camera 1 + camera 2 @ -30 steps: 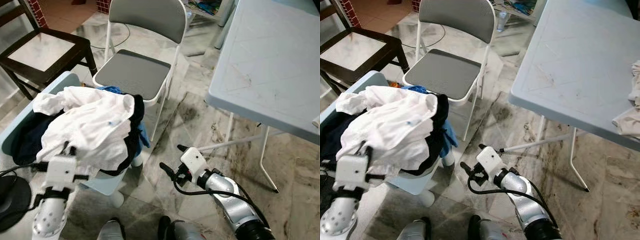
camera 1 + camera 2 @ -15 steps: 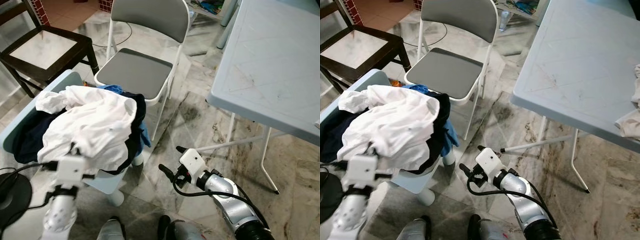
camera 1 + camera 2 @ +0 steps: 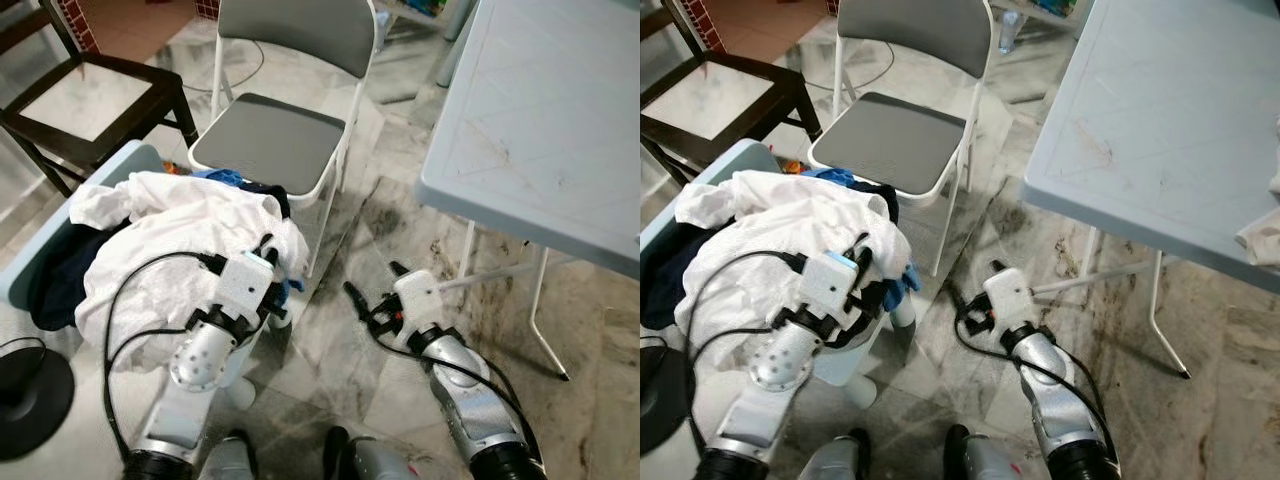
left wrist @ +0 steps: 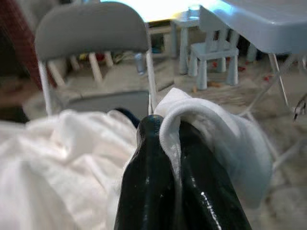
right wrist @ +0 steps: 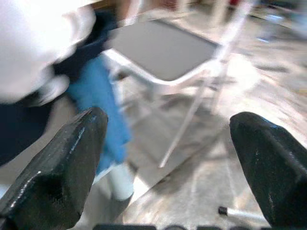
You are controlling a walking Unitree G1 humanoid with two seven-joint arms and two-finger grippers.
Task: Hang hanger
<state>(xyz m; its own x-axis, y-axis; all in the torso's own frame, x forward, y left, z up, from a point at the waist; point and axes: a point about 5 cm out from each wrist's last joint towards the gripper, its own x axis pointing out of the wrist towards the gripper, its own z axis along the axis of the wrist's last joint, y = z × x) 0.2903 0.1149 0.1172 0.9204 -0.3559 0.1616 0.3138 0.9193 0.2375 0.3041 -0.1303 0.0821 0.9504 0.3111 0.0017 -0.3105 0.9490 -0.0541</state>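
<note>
Left gripper (image 4: pixel 168 139) apparently pinches white garment (image 4: pixel 62 158), per wrist view

Pale blue plastic chair (image 3: pixel 130 160) heaped with laundry

A crumpled white cloth (image 3: pixel 170 235) lies over dark navy clothes (image 3: pixel 55 285) on its seat.

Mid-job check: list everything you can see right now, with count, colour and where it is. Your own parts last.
white garment: one, white, on top of the clothes pile to the robot's left
dark clothing: some, navy or black, under the white garment
blue cloth: one, blue, hanging at the pile's edge
small chair: one, light blue, under the pile
folding chair: one, grey seat, white frame, behind the pile
dark wooden chair: one, far left
folding table: one, light blue, right
left gripper: shut on a white fold
right gripper: open, low over the floor
</note>
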